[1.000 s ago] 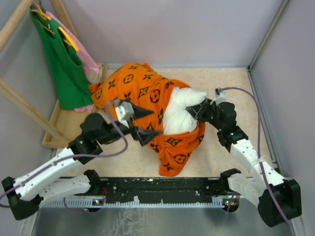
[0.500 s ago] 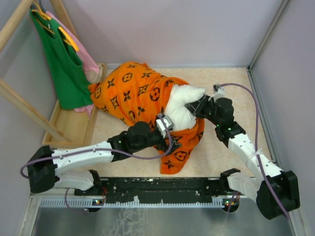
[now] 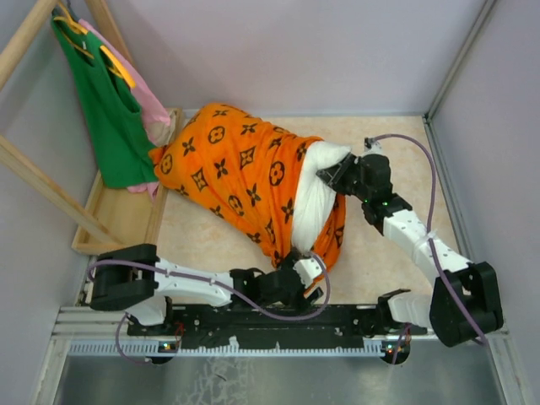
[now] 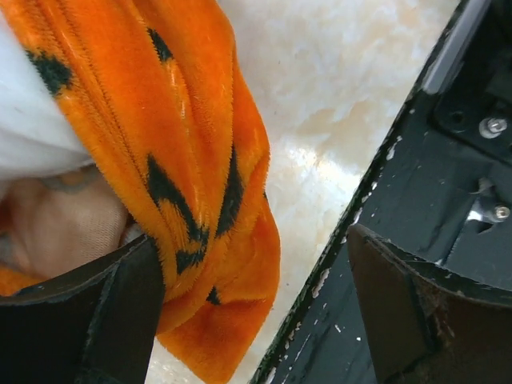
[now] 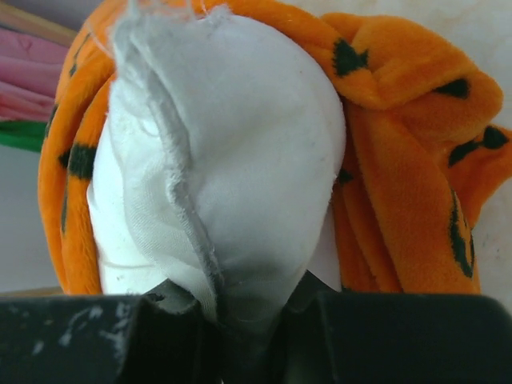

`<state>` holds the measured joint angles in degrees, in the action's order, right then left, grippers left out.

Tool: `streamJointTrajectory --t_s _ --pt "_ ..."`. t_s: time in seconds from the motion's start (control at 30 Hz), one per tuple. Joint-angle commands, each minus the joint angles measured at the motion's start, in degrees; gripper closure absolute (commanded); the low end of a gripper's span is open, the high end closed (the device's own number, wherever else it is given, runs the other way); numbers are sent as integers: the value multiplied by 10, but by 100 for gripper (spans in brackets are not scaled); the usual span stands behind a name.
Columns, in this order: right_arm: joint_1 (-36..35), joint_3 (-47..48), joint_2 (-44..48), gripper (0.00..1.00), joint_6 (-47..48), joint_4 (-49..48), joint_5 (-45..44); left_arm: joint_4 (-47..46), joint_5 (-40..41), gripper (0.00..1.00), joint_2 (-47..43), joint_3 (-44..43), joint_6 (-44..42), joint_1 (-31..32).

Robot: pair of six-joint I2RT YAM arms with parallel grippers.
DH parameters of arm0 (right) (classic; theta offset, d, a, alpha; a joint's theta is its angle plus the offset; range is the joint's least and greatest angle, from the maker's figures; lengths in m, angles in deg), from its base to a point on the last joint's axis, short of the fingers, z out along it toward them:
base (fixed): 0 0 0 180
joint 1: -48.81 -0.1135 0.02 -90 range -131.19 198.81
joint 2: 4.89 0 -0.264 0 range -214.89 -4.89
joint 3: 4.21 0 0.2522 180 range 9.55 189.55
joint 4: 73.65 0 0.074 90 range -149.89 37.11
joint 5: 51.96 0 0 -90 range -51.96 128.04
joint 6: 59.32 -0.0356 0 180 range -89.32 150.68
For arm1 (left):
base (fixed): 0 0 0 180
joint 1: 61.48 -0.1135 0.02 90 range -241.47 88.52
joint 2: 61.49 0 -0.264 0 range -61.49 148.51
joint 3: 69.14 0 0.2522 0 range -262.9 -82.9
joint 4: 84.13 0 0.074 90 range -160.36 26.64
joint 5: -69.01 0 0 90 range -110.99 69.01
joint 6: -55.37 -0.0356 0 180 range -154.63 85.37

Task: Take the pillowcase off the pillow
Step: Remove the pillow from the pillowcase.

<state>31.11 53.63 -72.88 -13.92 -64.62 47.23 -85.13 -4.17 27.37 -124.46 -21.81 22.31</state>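
Spotter: Pillowcase (image 3: 240,173) lies slantwise on the bench (image 3: 363,253), from near the far-left corner down to the middle of the near edge. Pillow?

Recorder: Pillow (image 3: 316,198) shows white out of the case's open right side, mid-bench. The rest is wrapped in orange.

Spotter: Grippers?

Recorder: Right gripper (image 3: 336,173) is clamped on the pillow's bare corner — the wrist view shows white fabric pinched between the fingers. Left gripper (image 3: 302,274) sits at the near edge, jaws wide apart. The case's hanging hem lies against the inside of one finger (image 4: 120,312), nothing clamped.

Spotter: Room?

Recorder: Bare bench from the pillow out to the right edge. Only nearer the front does a bare strip run between the case and the wooden tray (image 3: 126,215) along the left edge. The black rail (image 4: 384,208) is just beside the left gripper — tight there.
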Motion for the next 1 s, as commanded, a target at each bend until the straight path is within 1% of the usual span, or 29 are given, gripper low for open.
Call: streamJointTrajectory --t_s 0.0,0.1,0.2,0.27,0.33,0.4,0.43,0.5,0.57,0.63,0.7,0.73,0.83,0.9,0.97 --pt "2 83 -36 100 -85 -95 -57 62 16 9 47 -6 91 61" --pt "2 104 -54 100 -127 -82 -88 69 30 8 55 -1 101 84" --pt "4 120 -55 100 -161 -73 -124 75 31 8 54 16 118 87" --pt "12 131 -52 100 -192 -71 -125 94 55 8 55 27 142 87" --pt "33 144 -53 100 -235 -69 -88 131 95 7 58 27 165 86" --pt "65 160 -58 100 -282 -66 -8 181 151 3 61 25 193 80" --pt "79 167 -59 100 -298 -60 27 214 172 2 60 25 214 70" --pt "97 176 -52 100 -315 -45 61 251 195 1 46 41 243 43" --pt "109 179 -38 100 -331 -22 75 239 197 0 18 72 256 13" --pt "122 193 -29 100 -343 20 85 220 181 0 -14 101 272 -31" --pt "133 200 -23 100 -352 45 116 214 164 0 -46 125 301 -67" --pt "138 200 -17 100 -365 47 142 213 156 0 -63 138 320 -84" --pt "161 200 12 100 -382 55 172 228 155 1 -91 174 385 -126" --pt "193 186 39 100 -400 52 178 249 154 0 -105 180 406 -148" --pt "225 160 61 100 -421 27 178 263 157 0 -118 177 412 -154"
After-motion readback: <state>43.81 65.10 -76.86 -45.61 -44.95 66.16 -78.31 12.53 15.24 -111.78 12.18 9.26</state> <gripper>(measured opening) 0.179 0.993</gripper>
